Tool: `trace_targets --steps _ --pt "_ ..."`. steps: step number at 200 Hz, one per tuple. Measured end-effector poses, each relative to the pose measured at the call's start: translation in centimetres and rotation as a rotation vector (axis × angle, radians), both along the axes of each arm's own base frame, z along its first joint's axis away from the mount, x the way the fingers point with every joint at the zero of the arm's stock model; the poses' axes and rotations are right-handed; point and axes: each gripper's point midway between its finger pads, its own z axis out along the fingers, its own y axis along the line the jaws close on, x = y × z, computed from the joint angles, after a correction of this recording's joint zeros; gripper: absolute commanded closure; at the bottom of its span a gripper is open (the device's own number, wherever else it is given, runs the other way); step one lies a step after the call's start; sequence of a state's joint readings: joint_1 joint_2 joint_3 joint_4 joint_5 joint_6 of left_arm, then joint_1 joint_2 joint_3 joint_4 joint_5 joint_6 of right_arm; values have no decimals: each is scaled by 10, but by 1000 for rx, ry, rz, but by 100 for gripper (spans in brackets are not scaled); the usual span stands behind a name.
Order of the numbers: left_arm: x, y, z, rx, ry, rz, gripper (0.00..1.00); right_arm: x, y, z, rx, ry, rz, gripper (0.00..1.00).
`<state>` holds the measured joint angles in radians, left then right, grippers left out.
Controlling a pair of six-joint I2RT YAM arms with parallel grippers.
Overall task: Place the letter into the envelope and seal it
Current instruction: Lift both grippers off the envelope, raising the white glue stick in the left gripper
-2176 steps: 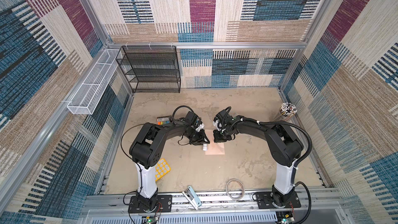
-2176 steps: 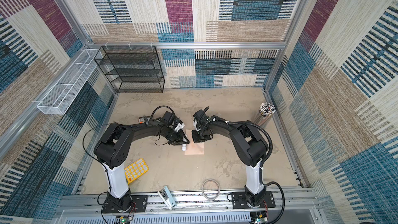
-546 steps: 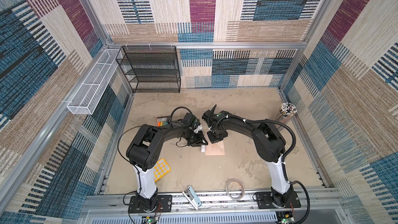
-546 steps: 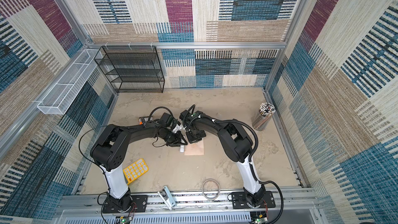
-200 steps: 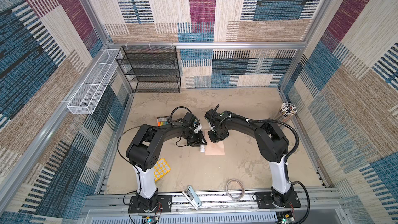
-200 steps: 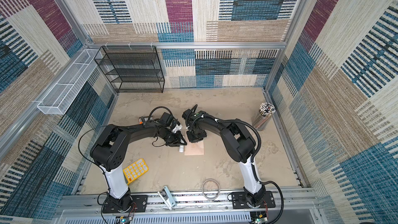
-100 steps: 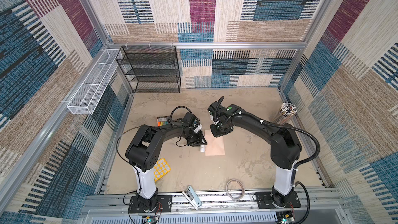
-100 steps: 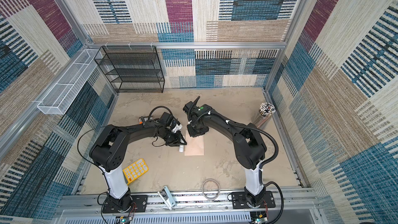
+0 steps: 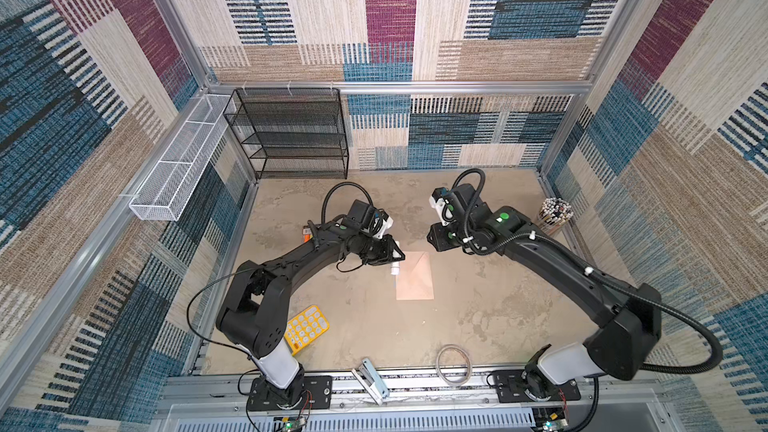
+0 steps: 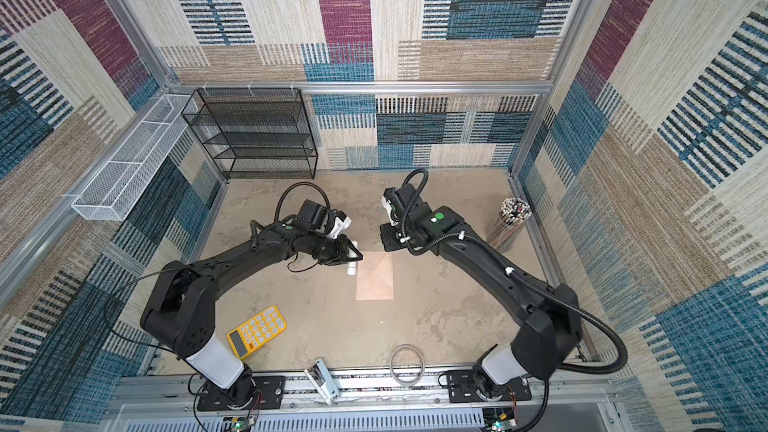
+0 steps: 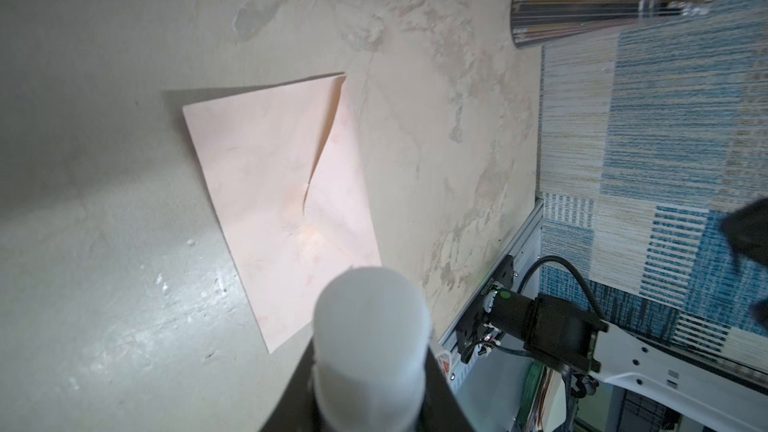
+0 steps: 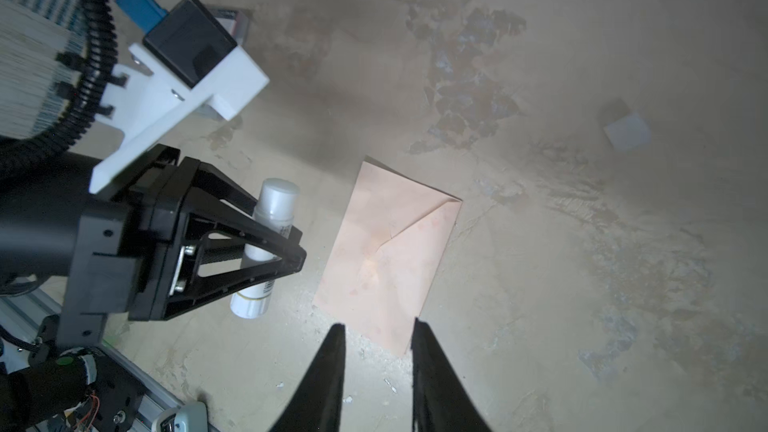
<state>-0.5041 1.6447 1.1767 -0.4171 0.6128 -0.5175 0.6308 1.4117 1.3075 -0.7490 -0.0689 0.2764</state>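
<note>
- Top views: you have the envelope (image 9: 414, 275) (image 10: 375, 276) flat mid-table (image 9: 478, 305), flap folded over. The left gripper (image 9: 395, 258) sits just beside one far corner, and the right gripper (image 9: 433, 241) is near the other.
- Left wrist: your left gripper is clamped on a white glue stick (image 11: 371, 338), whose cap overlaps the envelope's (image 11: 274, 201) edge in this view.
- Right wrist: your right gripper (image 12: 378, 328) has its jaws partly apart and empty, above an envelope corner.

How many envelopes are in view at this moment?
1. The envelope lies flat on the table. By its far end, the left gripper holds a white tube and the right gripper hangs open. No other shows, though part of the table is hidden.
</note>
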Motion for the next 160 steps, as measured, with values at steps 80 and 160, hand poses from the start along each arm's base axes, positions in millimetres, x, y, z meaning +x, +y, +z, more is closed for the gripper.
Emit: trace_targets --steps 80,160 --pt "-6 -9 138 -189 -342 -16 100 -45 3 47 408 -443 170 59" --pt "-22 -42 201 -461 -597 -59 98 -75 29 70 743 -524 345 30"
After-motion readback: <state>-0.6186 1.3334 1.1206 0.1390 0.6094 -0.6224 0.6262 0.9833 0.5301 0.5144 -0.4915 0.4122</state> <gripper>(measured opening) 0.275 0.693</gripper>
